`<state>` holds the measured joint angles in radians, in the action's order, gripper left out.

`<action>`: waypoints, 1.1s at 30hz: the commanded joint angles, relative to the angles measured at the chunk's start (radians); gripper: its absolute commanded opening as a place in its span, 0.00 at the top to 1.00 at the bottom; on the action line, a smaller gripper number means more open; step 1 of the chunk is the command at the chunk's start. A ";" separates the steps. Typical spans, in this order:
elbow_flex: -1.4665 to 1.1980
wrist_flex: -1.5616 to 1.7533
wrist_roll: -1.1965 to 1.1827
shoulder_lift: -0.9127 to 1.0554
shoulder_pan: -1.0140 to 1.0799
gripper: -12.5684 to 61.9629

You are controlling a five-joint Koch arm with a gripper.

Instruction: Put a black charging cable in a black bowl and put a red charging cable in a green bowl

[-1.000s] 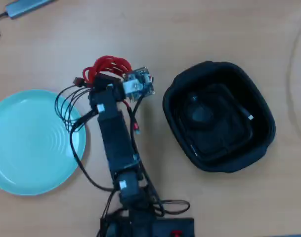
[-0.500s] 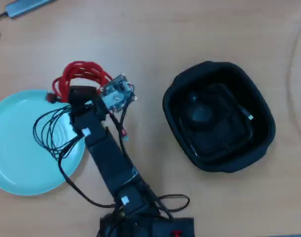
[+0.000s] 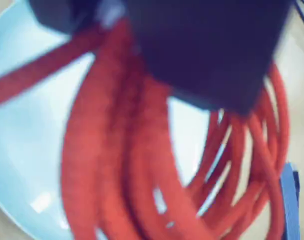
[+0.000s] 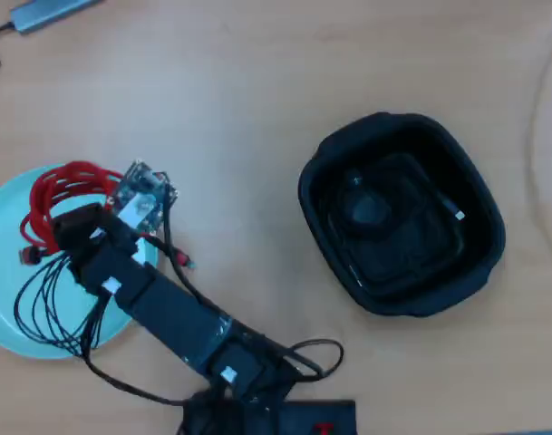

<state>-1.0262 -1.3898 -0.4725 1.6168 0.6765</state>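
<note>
In the overhead view the arm reaches from the bottom edge up and to the left, its gripper over the upper part of the green bowl, which sits at the left of the wooden table. The red charging cable hangs from the gripper as a bright coil above the bowl's upper rim — one dark red plug end pokes out at the left of the coil. The wrist view, badly blurred, shows the red loops filling the frame beneath the dark gripper body, with the pale turquoise dish behind them; the jaws look closed on the cord, holding the coil up. The black bowl stands well apart at the right, and the black charging cable lies inside it, a small silver-tipped plug showing against the inner wall. No brand, label or legible writing can be made out anywhere; a small circuit board on the wrist is too blurred to read.
</note>
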 commanded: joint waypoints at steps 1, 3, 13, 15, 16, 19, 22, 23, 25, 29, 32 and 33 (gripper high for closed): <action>0.058 0.126 0.002 0.060 -0.054 0.93; 0.057 0.141 0.000 0.049 -0.103 0.93; 0.074 0.179 -0.071 -0.172 -0.175 0.94; 0.078 0.201 -0.098 -0.187 -0.178 0.94; 0.080 0.216 -0.103 -0.196 -0.178 0.94; 0.078 0.256 -0.103 -0.232 -0.178 0.93; 0.080 0.262 -0.103 -0.255 -0.179 0.91; 0.078 0.262 -0.103 -0.261 -0.184 0.89; 0.081 0.264 -0.103 -0.284 -0.202 0.85; 0.086 0.264 -0.104 -0.307 -0.212 0.77; 0.083 0.261 -0.103 -0.307 -0.215 0.73; 0.081 0.259 -0.103 -0.307 -0.215 0.70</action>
<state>-1.0262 -1.2364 -0.5553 1.2870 0.4740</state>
